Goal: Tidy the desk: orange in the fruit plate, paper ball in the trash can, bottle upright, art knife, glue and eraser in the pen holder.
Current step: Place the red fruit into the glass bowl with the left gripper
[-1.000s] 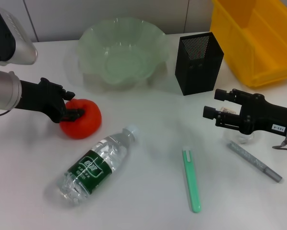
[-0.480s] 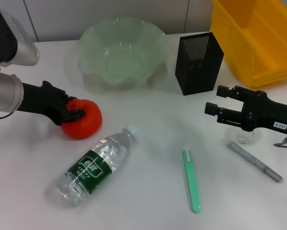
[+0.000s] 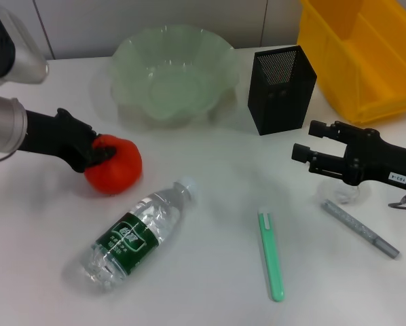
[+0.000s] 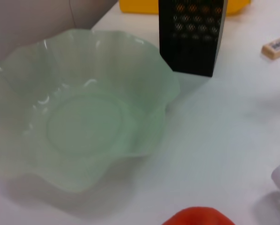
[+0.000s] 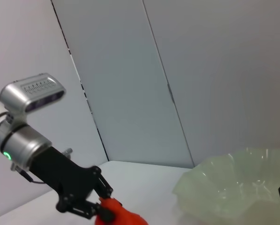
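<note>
White table (image 3: 210, 204), contents: squat red-orange orange (image 3: 113, 168) at the robot's left, pinched by the black left hand (image 3: 98, 155), fingers closed around its top and side; wide translucent pale-green scalloped fruit plate (image 3: 170, 71) behind it; tall square black metal-mesh pen holder (image 3: 280, 88) just beside the plate; bright yellow plastic trash can (image 3: 362, 51) at far right; clear plastic bottle (image 3: 137, 233) with dark green label, lying on its side; slim green art knife (image 3: 271, 255); grey glue stick (image 3: 360, 228); small beige eraser (image 4: 276, 47). Right hand (image 3: 303, 142) hovers above the table near the holder, fingers spread, holding nothing
</note>
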Controlling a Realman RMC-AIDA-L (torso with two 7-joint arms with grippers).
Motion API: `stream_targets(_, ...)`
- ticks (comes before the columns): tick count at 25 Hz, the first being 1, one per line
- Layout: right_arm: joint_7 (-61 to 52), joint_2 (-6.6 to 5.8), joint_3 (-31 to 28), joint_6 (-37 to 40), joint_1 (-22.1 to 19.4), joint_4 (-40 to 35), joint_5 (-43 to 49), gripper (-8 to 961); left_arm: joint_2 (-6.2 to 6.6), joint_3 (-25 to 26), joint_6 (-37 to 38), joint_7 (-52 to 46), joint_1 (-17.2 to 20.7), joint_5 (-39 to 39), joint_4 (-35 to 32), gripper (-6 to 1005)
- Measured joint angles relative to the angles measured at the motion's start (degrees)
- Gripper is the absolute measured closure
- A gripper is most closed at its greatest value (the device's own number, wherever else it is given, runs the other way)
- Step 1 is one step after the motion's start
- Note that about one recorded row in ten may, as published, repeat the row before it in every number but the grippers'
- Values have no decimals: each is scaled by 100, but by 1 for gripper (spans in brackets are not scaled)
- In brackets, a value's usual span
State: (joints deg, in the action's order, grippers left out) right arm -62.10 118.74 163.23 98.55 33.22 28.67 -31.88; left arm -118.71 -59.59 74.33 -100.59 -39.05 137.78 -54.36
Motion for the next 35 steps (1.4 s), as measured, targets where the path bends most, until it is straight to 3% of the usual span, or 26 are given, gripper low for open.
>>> stream_targets(5,0,11,-49,-109,-47,1,0,197,-1,0,113,-74,36,-16,-233,795)
stream_targets(6,4,14,-59,-120,-60,0,0,197,-3,-12,279,-249,155,-37,-861,801)
stream_targets(7,21,19,-77,-127,-74,-1,0,197,-3,-13,316,-299,187,-45,-1063,808)
stream_targets(16,128,34,-222,-173,-206,-11,0,198,-5,-207,351,-501,255,-283,-1956,881)
stream_targets(19,129,36,-223,-175,-229,-18,0,198,-8,-389,-7,-608,247,-502,-2312,884)
stream_targets(21,130,39,-222,-177,-249,-20,1,199,-8,-458,-192,-637,247,-572,-2347,887)
stream_targets(23,132,41,-222,-176,-268,-27,2,199,-10,-784,-986,-652,261,-793,-2318,888)
stream_targets(25,133,42,-222,-172,-290,-65,3,199,-10,-784,-986,-652,261,-793,-2318,889)
stream_targets(29,139,43,-222,-165,-341,-150,6,200,-12,-1366,-2165,-603,138,-820,-1742,890)
stream_targets(35,141,44,-222,-146,-387,-235,36,200,-20,-1586,-2867,-567,-87,-857,-1036,898)
